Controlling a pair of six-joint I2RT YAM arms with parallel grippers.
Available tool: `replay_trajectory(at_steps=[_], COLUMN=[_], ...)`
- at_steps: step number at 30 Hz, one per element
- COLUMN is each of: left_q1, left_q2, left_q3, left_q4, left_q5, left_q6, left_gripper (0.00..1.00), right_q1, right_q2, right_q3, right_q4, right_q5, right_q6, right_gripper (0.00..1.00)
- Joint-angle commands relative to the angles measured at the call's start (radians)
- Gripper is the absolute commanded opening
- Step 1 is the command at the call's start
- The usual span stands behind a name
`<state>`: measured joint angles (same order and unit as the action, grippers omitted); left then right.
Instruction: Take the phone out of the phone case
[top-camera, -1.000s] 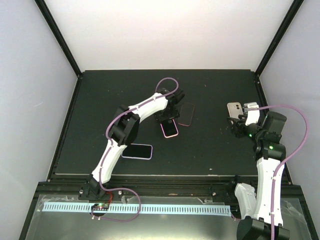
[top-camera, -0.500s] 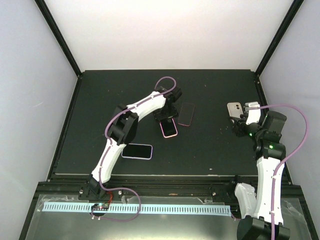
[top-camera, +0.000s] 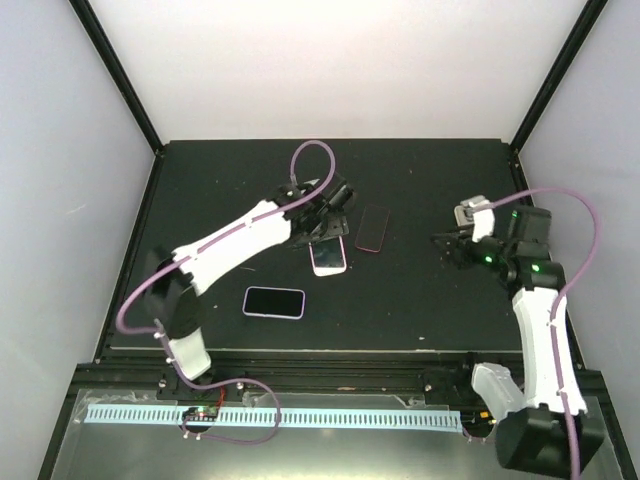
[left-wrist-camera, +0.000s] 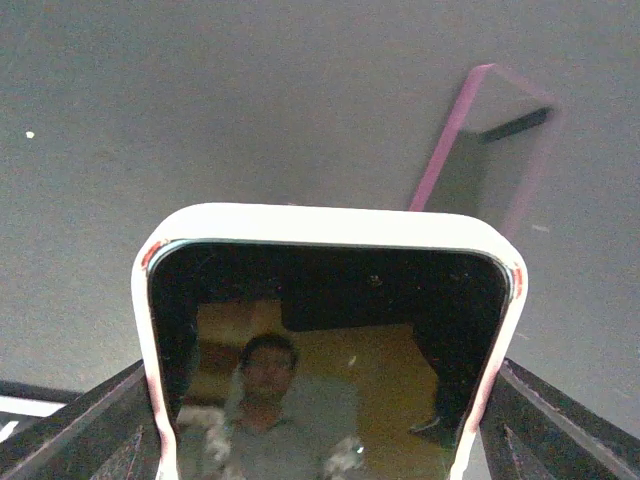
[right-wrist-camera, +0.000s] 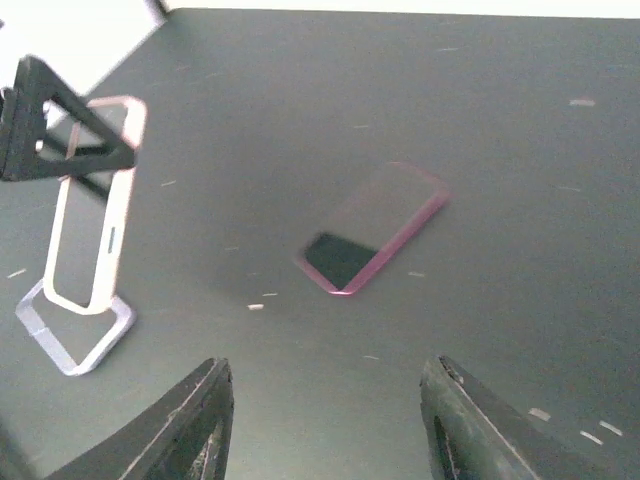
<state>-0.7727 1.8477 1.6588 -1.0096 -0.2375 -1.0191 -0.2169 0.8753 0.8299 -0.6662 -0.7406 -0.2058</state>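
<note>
Left wrist view: white-cased black-screen phone (left-wrist-camera: 330, 340) cut off by bottom edge, lower part out of frame. Left gripper (left-wrist-camera: 322, 365): fingers (left-wrist-camera: 90, 430) show only as dark wedges in bottom corners. Pink-rimmed rectangular case (left-wrist-camera: 487, 150) out of focus, can't tell if anything inside.
Right wrist view: frame soft. Right gripper (right-wrist-camera: 328, 368): fingers (right-wrist-camera: 200, 420) cropped at bottom. Lilac-rimmed flat phone (right-wrist-camera: 75, 340) partly behind upright white one.
Top view: small white object (top-camera: 468, 212) half hidden behind right arm, unidentifiable.

White arms (top-camera: 240, 235) (purple cables (top-camera: 311, 143)), black joints (top-camera: 180, 300)
</note>
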Motion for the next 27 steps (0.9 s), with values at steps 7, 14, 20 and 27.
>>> replay_trajectory(at_steps=[7,14,20,27], left_q1=[-0.117,-0.122,-0.142,-0.199], left_q2=[-0.452,-0.538,-0.547,-0.539], left_q3=[-0.384,-0.452,-0.483,-0.496], left_q4=[0.445,0.579,0.663,0.728], left_q5=[-0.118,-0.16,-0.154,-0.174], left_q6=[-0.049,-0.044,-0.015,-0.053], left_gripper=[0.39,0.36,0.35,0.35], right_q1=[0.384,0.565,0.64,0.678], right_q2=[0.103,0.15,0.221,0.214], right_q3=[0.111,0.096,0.111,0.115], right_q4=[0.051,0.167,0.165,0.176], right_q5=[-0.169,-0.02,0.09,0.054], right_q6=[0.106,0.189,0.185,0.184], right_gripper=[0.52,0.51,0.51,0.51])
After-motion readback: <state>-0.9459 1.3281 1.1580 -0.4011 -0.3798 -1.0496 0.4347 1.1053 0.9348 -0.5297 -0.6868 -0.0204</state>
